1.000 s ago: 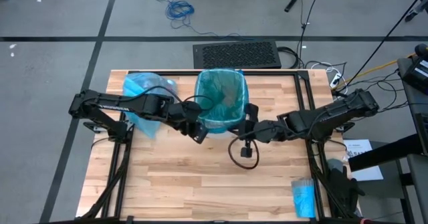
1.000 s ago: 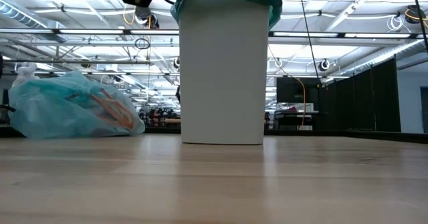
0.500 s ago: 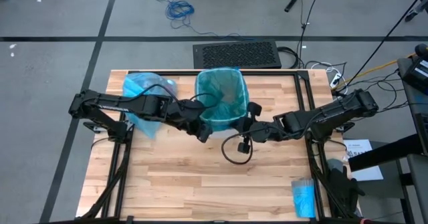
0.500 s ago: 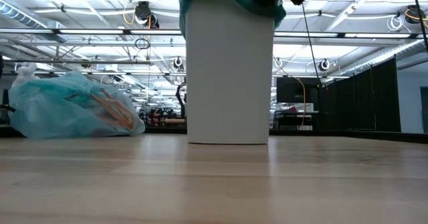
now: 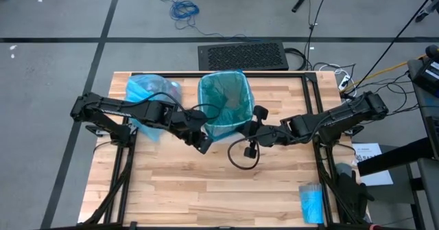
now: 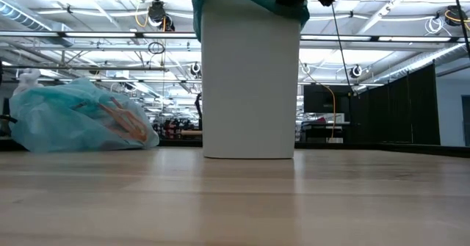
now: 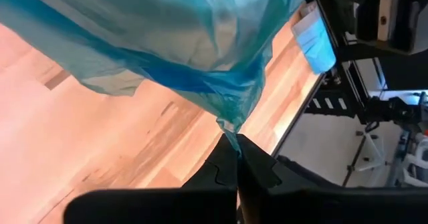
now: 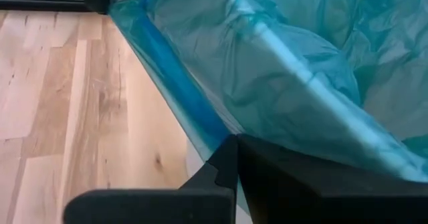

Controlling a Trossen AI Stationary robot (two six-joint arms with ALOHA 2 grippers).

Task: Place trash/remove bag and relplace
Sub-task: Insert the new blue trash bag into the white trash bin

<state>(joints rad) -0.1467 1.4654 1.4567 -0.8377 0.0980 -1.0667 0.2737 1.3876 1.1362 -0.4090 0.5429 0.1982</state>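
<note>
White bin point(image 6: 248, 77) stands at table point(image 5: 206, 189) rear-centre, lined w/ teal liner point(image 5: 225, 103) folded over the rim. L gripper point(image 5: 204, 142) at the bin's front-left corner, jaws shut, pinching the liner edge point(image 7: 231, 127). R gripper point(image 5: 252, 130) at the front-right corner, also shut on liner at the rim point(image 8: 200, 127). Light-blue bag point(image 5: 147, 96), tied off w/ trash inside, lies on the table left of the bin, apart from it. Blue roll point(image 5: 312, 201) near the front-right corner.
</note>
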